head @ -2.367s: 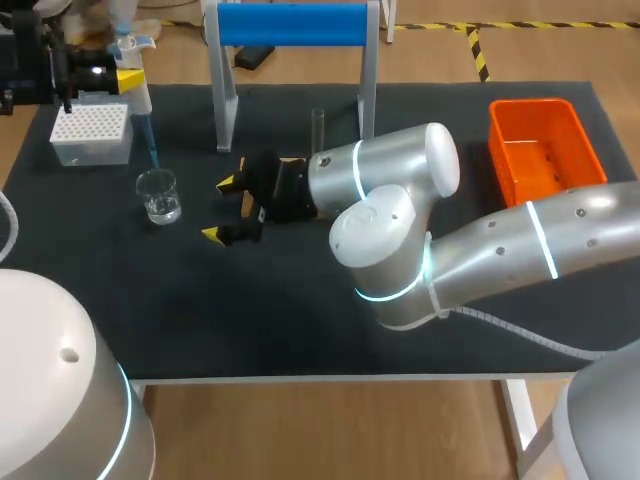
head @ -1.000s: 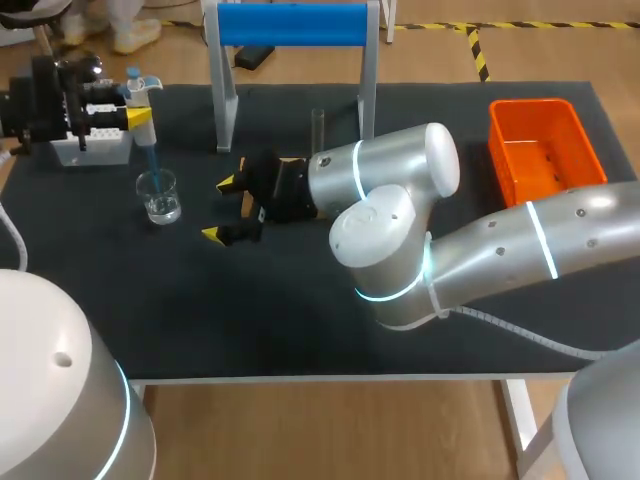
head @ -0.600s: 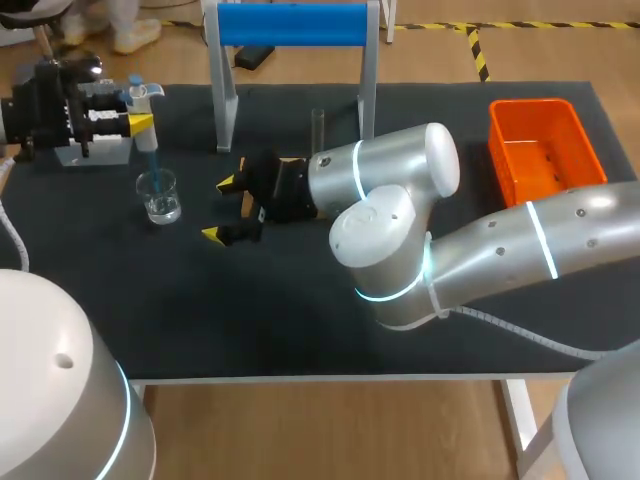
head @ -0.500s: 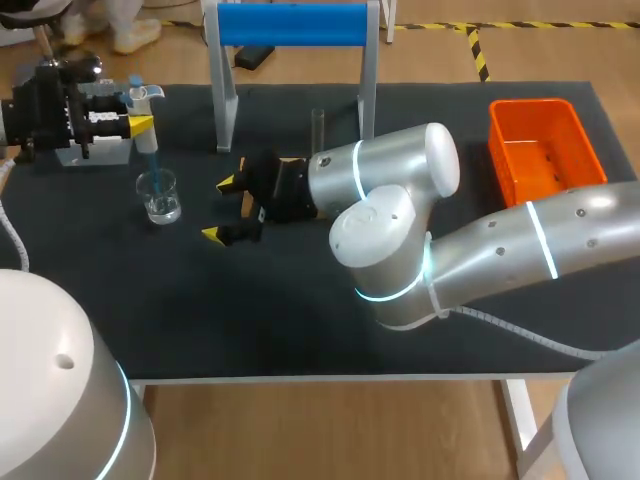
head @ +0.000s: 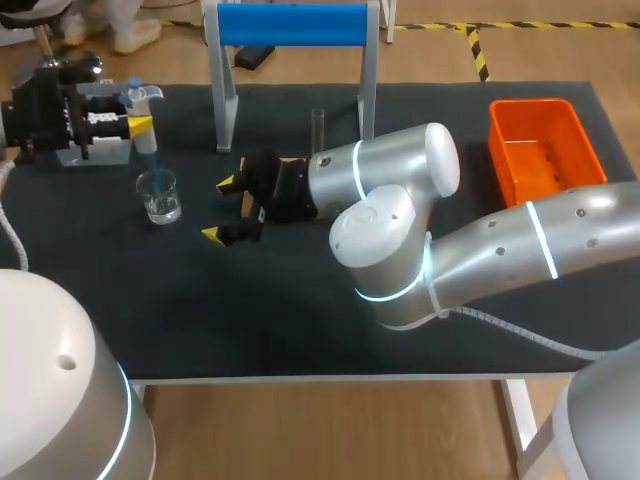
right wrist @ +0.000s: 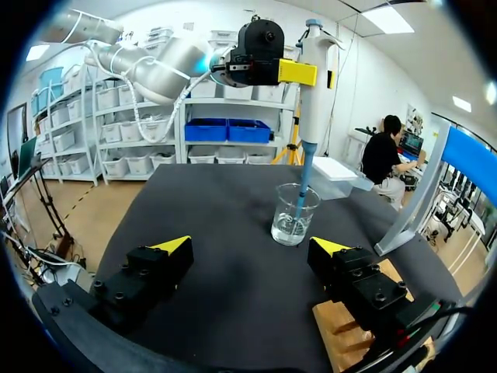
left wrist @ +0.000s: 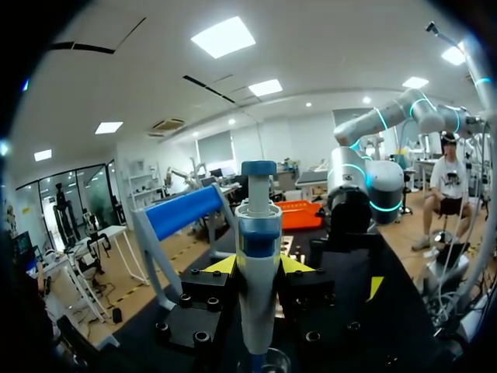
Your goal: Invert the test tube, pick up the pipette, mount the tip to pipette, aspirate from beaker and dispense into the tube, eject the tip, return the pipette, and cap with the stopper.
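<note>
My left gripper (head: 128,124) is shut on the white, blue-capped pipette (head: 140,108) at the table's far left and holds it upright. In the left wrist view the pipette (left wrist: 258,260) stands between the yellow fingertips (left wrist: 221,266). Its blue tip (right wrist: 301,193) reaches down inside the glass beaker (head: 159,195), which holds a little clear liquid (right wrist: 293,227). My right gripper (head: 222,209) hovers low over the mat right of the beaker, open and holding nothing. The beaker (right wrist: 295,215) stands ahead of its fingers. A clear test tube (head: 318,129) stands upright behind the right arm.
A white tip box (head: 98,152) sits partly hidden behind my left gripper. A blue-topped frame (head: 292,26) stands at the back. An orange bin (head: 545,145) is at the far right. A wooden block (right wrist: 349,342) lies under my right gripper's fingers.
My left gripper with the pipette has come down, lowering the tip into the beaker. The right arm has not moved.
</note>
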